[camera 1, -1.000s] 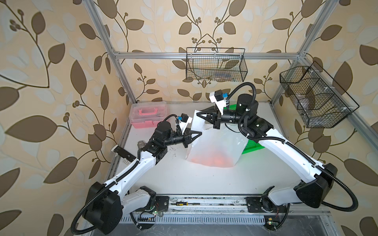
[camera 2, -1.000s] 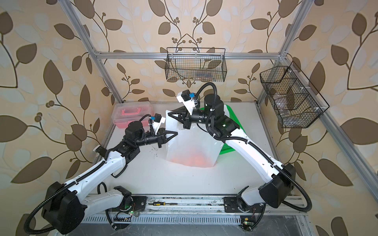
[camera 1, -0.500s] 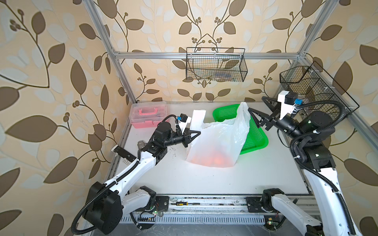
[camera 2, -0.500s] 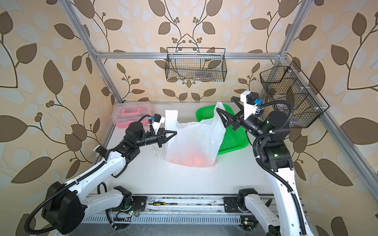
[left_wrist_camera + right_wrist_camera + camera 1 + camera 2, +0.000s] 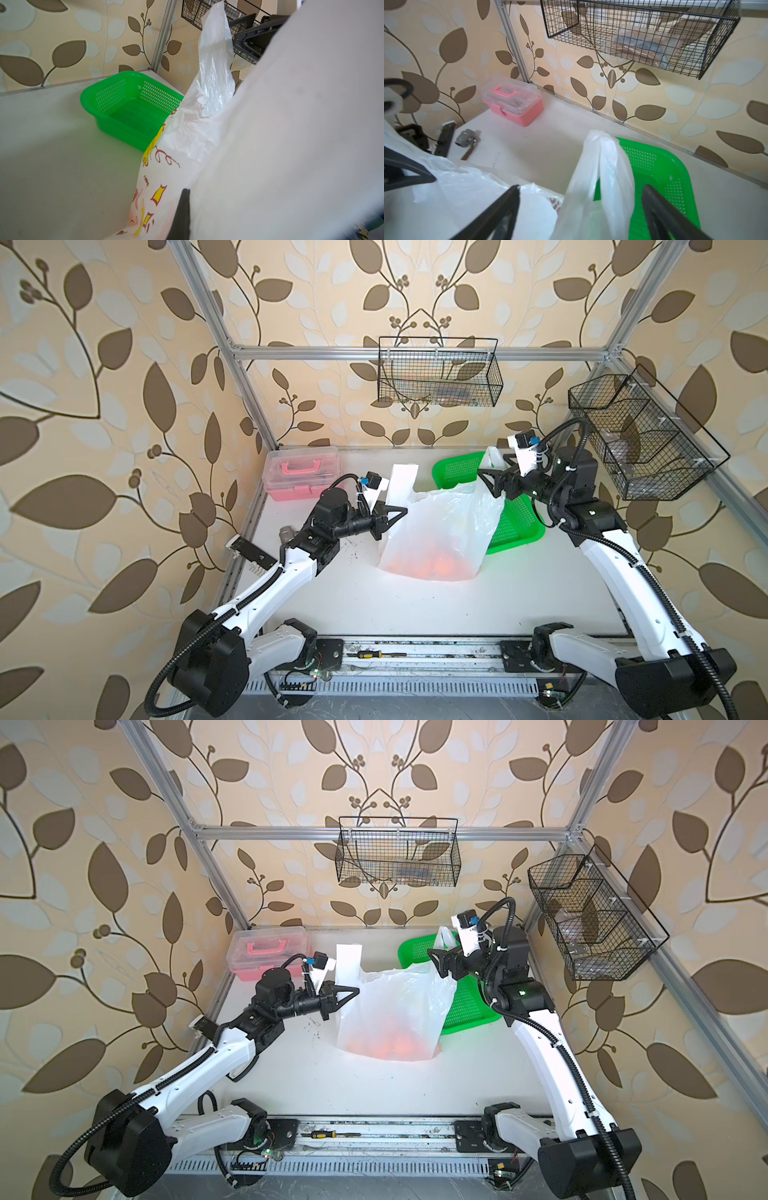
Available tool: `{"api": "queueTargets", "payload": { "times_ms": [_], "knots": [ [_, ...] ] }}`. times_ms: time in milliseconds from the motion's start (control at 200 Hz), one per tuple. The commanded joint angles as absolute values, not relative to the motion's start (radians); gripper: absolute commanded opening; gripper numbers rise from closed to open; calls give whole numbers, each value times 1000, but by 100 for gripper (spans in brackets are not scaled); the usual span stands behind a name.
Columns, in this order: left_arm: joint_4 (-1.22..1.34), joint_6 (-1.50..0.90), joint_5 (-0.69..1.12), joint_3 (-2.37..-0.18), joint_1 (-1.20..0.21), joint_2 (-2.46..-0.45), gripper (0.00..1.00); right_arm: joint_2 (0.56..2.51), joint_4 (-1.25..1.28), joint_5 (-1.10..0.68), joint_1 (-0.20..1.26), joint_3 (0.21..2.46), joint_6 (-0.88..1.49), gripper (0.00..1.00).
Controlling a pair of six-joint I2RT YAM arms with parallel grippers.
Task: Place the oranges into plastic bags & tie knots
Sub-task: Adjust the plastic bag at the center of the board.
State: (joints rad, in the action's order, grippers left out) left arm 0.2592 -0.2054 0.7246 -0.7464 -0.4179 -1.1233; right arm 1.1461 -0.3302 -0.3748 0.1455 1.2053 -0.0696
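— Back from nearer the right edge, my right tool (image 5: 581, 187) has returned to the plastic bag (image 5: 440, 526).
— And now?
— On the left, my left tool (image 5: 400, 512) is clamped shut on its left handle. It stands in the middle of the tabletop (image 5: 374, 605), oranges (image 5: 440, 564) inside. The right tool is spread wide around the other handle loop, gripping nothing, above the green basket (image 5: 515, 518) at the back right corner.
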Motion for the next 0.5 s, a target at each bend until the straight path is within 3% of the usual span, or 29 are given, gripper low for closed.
{"api": "queueTargets", "payload": {
  "times_ms": [0,105,140,200,270,380,410,500],
  "knots": [
    [271,-192,723,-764,-416,-1098,0,1147,-348,-332,149,1225,-118,79],
    [268,-189,723,-767,-416,-1095,0,1140,-354,-296,146,1214,-129,78],
    [267,-190,723,-769,-416,-1095,0,1139,-355,-292,144,1211,-130,74],
    [267,-189,724,-771,-416,-1095,0,1144,-367,-297,146,1212,-140,63],
    [267,-193,719,-772,-416,-1094,0,1143,-383,-312,146,1209,-148,36],
    [265,-205,716,-778,-416,-1085,0,1088,-295,-479,103,1150,-98,5],
    [259,-206,715,-781,-416,-1082,1,1068,-244,-552,79,1120,-65,0],
    [229,-198,709,-793,-416,-1069,13,1018,-86,-734,27,1047,34,0]
  ]
}}
